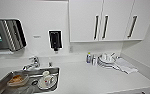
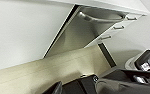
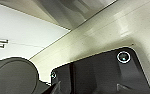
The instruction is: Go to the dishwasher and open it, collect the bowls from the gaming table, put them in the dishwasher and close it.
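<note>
Robot faces white worktop (image 1: 91, 77) beside steel sink (image 1: 6, 85); dishwasher (image 2: 86, 32), steel front closed, bar handle (image 2: 101, 18) running along its top edge, lies ahead of left arm, seemingly nearer one; either end effector's spread: cannot tell.

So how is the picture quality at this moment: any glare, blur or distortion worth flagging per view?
Head view: soft, evenly lit; the white counter is nearly washed out, and wide-angle bending tilts the wall cabinets. Left wrist view: the steel dishwasher front carries a bright sheen along its handle; dark robot parts lie blurred in the foreground. Right wrist view: blurred, with pale floor and dark robot parts close up.
</note>
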`<state>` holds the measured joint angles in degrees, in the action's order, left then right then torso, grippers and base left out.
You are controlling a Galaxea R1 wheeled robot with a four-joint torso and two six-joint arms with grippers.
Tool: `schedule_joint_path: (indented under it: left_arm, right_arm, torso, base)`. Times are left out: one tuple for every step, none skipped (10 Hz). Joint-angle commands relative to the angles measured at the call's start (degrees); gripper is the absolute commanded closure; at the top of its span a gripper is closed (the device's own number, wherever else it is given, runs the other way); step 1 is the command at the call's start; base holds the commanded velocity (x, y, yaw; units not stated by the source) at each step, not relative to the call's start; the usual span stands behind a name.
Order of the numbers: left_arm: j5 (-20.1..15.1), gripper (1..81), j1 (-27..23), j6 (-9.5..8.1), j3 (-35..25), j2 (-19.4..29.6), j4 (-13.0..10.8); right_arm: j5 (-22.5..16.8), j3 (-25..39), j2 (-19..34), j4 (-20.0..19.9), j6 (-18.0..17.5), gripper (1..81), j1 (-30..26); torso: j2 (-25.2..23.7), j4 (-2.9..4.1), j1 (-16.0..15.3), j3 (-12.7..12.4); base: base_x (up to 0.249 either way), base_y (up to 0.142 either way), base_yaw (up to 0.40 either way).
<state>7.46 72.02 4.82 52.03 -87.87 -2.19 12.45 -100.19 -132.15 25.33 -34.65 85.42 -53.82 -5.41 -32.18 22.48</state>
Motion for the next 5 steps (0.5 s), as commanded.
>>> schedule_joint_path:
  left_arm:
    - [-0.8,1.0,-5.5,0.63,-8.7,9.5,-10.7]
    - [0.1,1.0,-5.6,0.63,-9.5,9.9,-14.0]
    - [0.7,1.0,-5.5,0.63,-10.4,9.3,-16.5]
    - [0.8,1.0,-5.5,0.63,-10.6,7.9,-16.8]
    - [0.9,1.0,-5.5,0.63,-10.8,6.7,-16.8]
  right_arm:
    - [-1.3,3.0,3.4,-0.4,-0.3,1.0,-3.9]
    - [-1.3,3.0,3.5,-0.7,-0.2,1.0,-3.9]
    - [-1.2,3.0,3.8,-0.8,-0.2,1.0,-3.9]
    - [-1.3,3.2,4.2,-1.3,-0.2,1.0,-4.0]
    - [-1.3,3.4,4.6,-1.4,-0.2,1.0,-4.1]
  torso:
    - [-5.6,0.0,-3.6,0.0]
    - [-7.5,0.0,-4.8,0.0]
    - [-9.6,0.0,-6.1,0.0]
    - [-11.6,0.0,-7.3,0.0]
    - [-13.6,0.0,-8.6,0.0]
  base:
    - [0.0,0.0,0.0]
    - [0.0,0.0,0.0]
    - [0.0,0.0,0.0]
    - [0.0,0.0,0.0]
    - [0.0,0.0,0.0]
